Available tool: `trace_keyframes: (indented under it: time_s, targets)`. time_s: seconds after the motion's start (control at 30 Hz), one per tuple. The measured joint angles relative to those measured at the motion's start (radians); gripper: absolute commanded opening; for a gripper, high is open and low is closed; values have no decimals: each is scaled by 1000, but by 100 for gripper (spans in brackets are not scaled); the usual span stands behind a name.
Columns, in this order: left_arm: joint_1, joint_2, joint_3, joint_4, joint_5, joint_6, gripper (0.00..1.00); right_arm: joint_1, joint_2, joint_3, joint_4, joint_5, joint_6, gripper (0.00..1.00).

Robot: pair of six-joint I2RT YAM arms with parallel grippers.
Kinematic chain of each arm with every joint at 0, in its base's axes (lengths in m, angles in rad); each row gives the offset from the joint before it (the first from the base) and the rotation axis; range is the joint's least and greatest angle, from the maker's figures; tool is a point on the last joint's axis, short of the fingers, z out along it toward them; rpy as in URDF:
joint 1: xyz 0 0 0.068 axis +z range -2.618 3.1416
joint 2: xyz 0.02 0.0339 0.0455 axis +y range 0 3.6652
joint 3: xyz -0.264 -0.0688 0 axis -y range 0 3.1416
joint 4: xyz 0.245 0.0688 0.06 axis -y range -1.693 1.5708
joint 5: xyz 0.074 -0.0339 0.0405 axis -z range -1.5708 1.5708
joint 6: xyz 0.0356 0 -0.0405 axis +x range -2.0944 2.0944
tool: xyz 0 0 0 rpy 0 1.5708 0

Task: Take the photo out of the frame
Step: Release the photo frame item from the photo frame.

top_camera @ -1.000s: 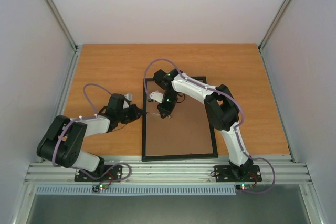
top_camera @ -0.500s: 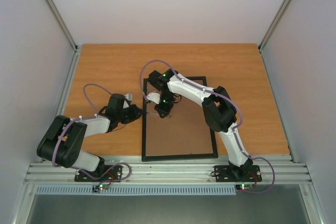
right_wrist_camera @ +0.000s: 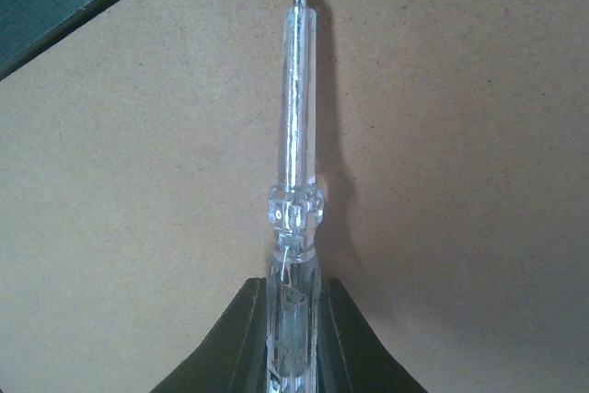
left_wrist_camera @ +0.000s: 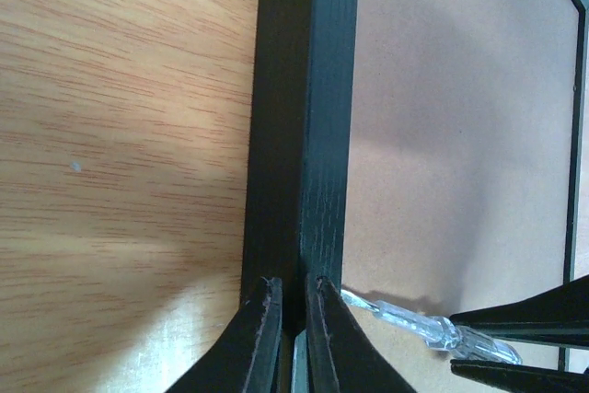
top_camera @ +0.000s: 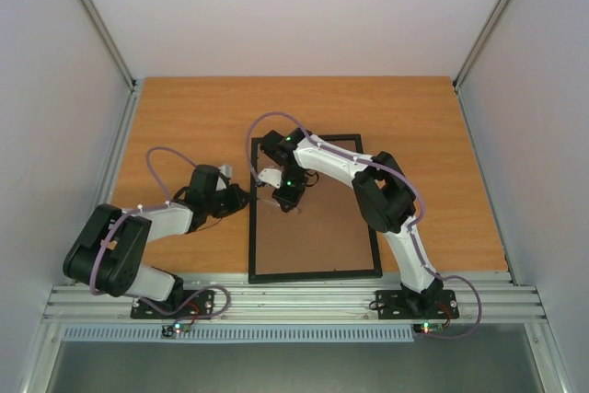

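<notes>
The frame (top_camera: 250, 238) lies face down in the middle of the table, its brown backing board (top_camera: 317, 236) turned up. The photo is hidden beneath the board. My left gripper (top_camera: 245, 198) is shut, its tips (left_wrist_camera: 293, 284) set against the frame's left rail (left_wrist_camera: 317, 117) with nothing held between them. My right gripper (top_camera: 282, 198) is shut on the handle of a clear screwdriver (right_wrist_camera: 296, 135), low over the board (right_wrist_camera: 460, 135). The screwdriver's metal tip (left_wrist_camera: 359, 301) reaches the inner edge of that left rail, just right of my left fingers.
The wooden table (top_camera: 184, 126) stretches left of and behind the frame. Grey walls and metal posts close in the sides. The frame's near rail (top_camera: 313, 274) lies close to the aluminium base rail (top_camera: 294, 301) where both arms are mounted.
My right gripper has shifted the screwdriver's handle a little toward the frame's near rail. The left arm and the frame have stayed put.
</notes>
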Motion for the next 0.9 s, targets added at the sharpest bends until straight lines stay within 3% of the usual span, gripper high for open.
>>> trace_keyframes:
  time_s: [0.43,0.9]
  targets:
    - [-3,-6,0,-10,-2,-1,10,0,0,2,-11,-18,5,1]
    - [-13,-19,-8,-12,-17,-19,10,76,2,130,-111,85,177,1]
